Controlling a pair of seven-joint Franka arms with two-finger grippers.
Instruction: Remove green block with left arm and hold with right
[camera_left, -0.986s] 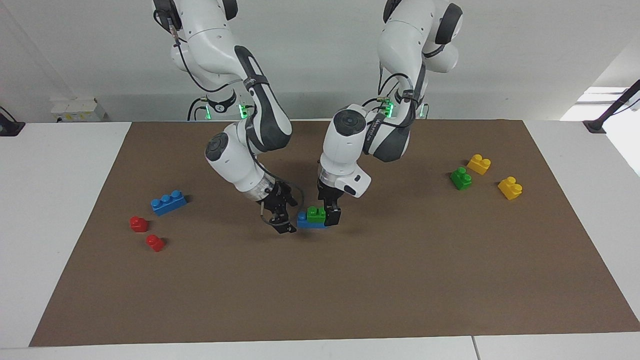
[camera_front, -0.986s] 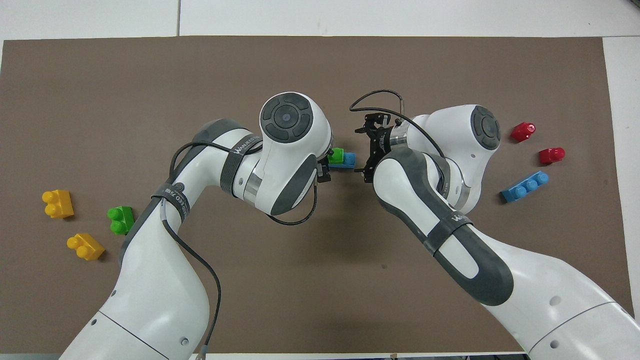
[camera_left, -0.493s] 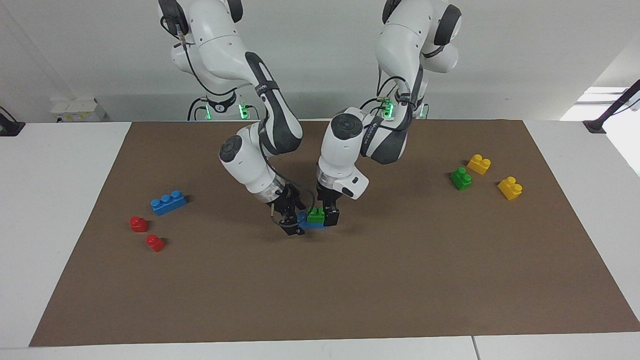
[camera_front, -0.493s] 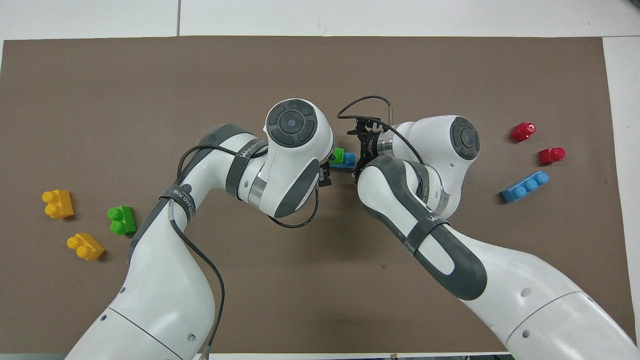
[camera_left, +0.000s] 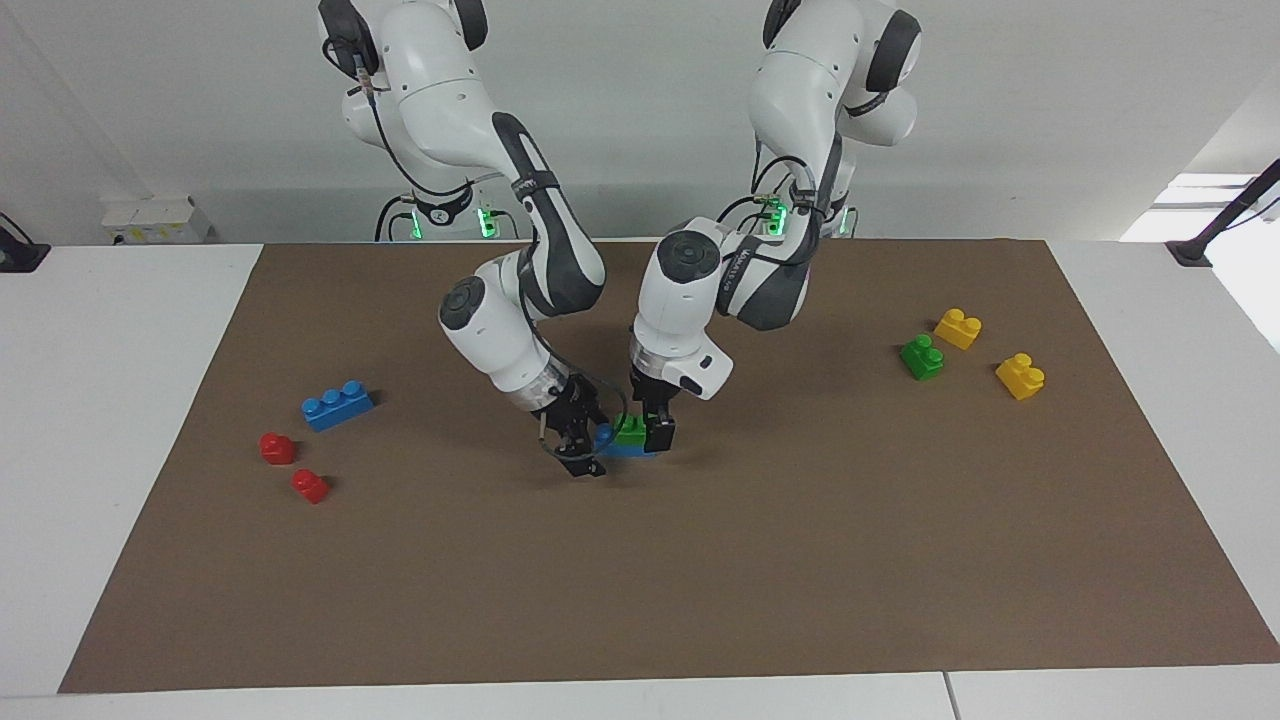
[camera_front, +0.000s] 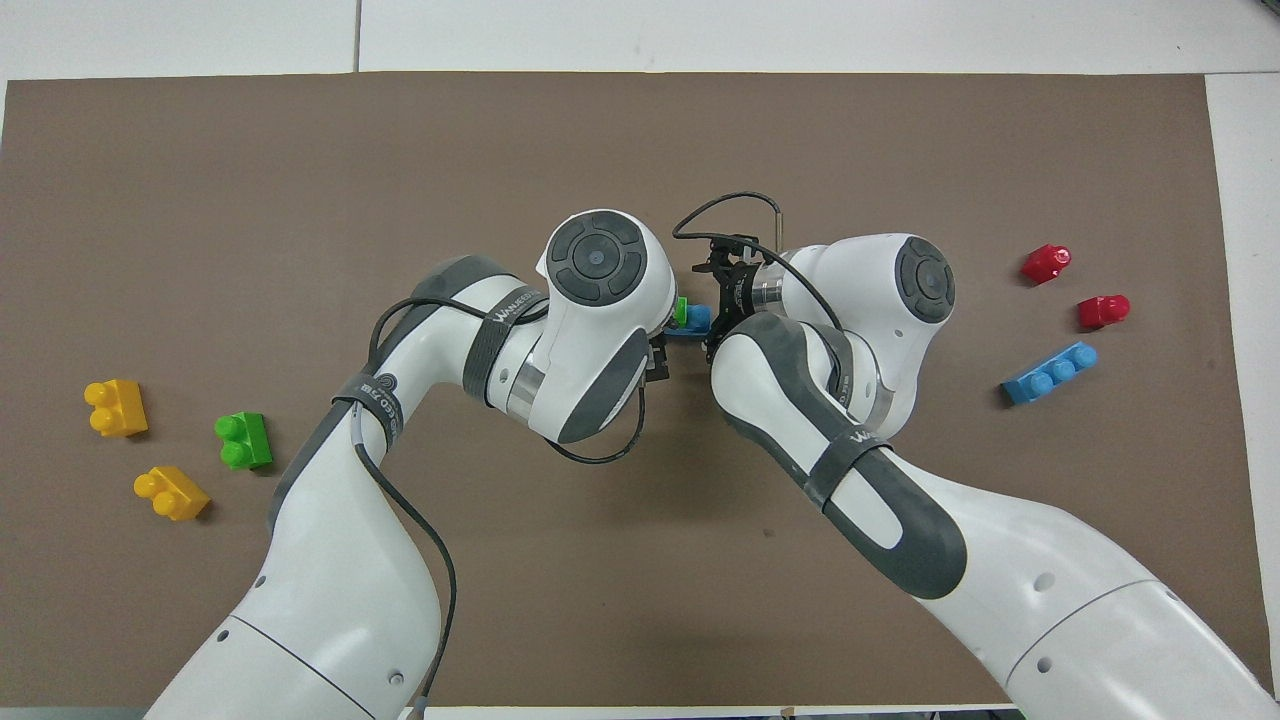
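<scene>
Centre of the brown mat (camera_left: 700, 560): small bright green plastic two-stud brick (camera_left: 631, 429) seated on the flat blue plastic base brick (camera_left: 622, 448), at the base's end toward the left arm; base's long axis along the table's length, from one arm's end toward the other. Left gripper (camera_left: 655, 432), on the plain white wrist, down at the green brick, one finger (camera_left: 661, 431) on the green brick's side toward the left arm's end of the table, the other hidden; still open around the green brick, though the fingers only partly in view. Right gripper (camera_left: 582, 448), on the silver-ringed wrist, tilted in low at the blue base's other end, touching or just beside it; finger spread not readable from either view. In the overhead view only a sliver of the green brick (camera_front: 681, 311) and of the blue base (camera_front: 696, 320) visible between the two wrists. Decisive relation, as judged: green brick directly within the left gripper, base brick lengthwise toward the right gripper, so an upward pull by the left likely to need the base pinned by the right. Well apart from the blue base, toward the left arm's end: a second green two-stud brick (camera_left: 921, 357) with two yellow two-stud bricks (camera_left: 957, 328); toward the right arm's end: a blue three-stud brick (camera_left: 337, 404) and two small red bricks (camera_left: 277, 447).
</scene>
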